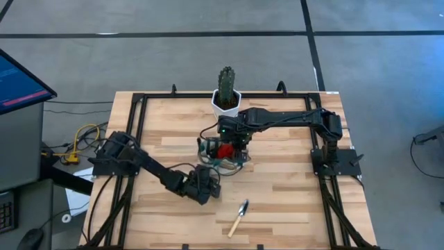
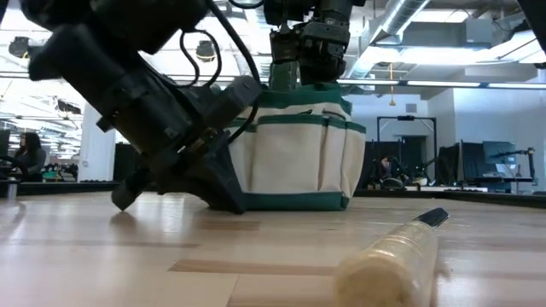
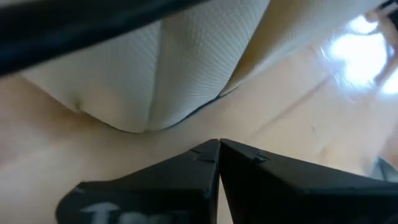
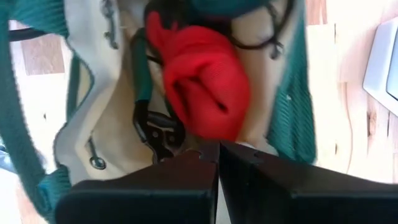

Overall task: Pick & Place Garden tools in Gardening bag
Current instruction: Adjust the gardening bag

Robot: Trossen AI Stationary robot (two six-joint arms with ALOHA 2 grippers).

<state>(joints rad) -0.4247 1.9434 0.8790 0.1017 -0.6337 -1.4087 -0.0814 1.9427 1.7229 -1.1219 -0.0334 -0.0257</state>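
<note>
Your right gripper (image 4: 217, 148) hangs over the cream fabric gardening bag with green trim (image 1: 223, 151) at table centre, fingers together, empty; a red piece (image 4: 202, 81) lies inside. Your left gripper (image 3: 219, 146), closed, sits beside the bag's near-left. A wooden-handled trowel (image 1: 238, 217) lies nearer, apart.

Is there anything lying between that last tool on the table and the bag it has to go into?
Partly: the left gripper sits low beside the gardening bag, roughly between it and the wooden-handled trowel. Otherwise only bare table.
</note>
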